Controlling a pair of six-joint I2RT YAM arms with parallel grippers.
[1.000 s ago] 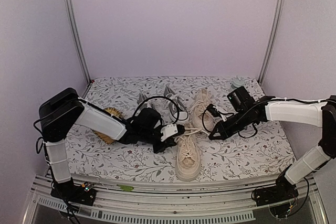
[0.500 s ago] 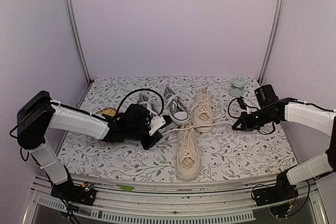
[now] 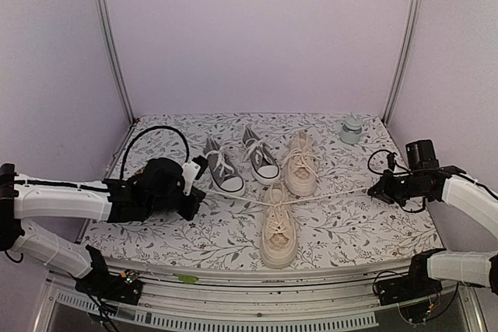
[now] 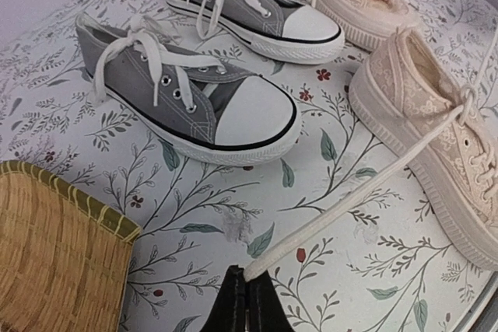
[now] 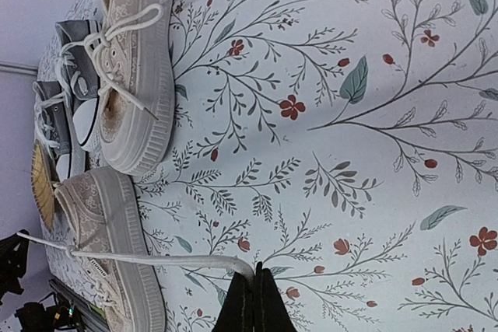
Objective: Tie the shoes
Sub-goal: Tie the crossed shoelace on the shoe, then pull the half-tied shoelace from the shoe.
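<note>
Work in hand on the near cream shoe [image 3: 278,227], at the front middle of the table [image 3: 366,231], toe toward the front edge. Behind it, the second cream shoe [image 3: 299,162]. Left of that, side by side, the two grey shoes [image 3: 223,170].

Left claw [image 4: 249,284] pressed together, pinching one end of the lace [image 4: 366,192]. Right claw [image 5: 254,284] also pressed together, pinching the other end. Lace drawn out almost straight to both sides from the top of the near shoe, seemingly lifted off the table, claws well apart.

Handling, as a judgement: a soft, flat, limp lace, probably with no shape of its own once slack, and perhaps a little slippery in a smooth grip. A light shoe, so likely to slide or tip under a hard pull from one side; better to pull evenly. Good to hold close to the tips for crossing, closer to the shoe for making loops.

Hard to make out: no clear view of any first knot at the eyelets, too small from above and in frame but hard to read in both wrist views. Lace tips hidden inside the grips. Grey laces lying loose on their shoes, tied or not impossible to say. Woven basket [image 4: 54,246] only partly in the left wrist view, not found from above.
</note>
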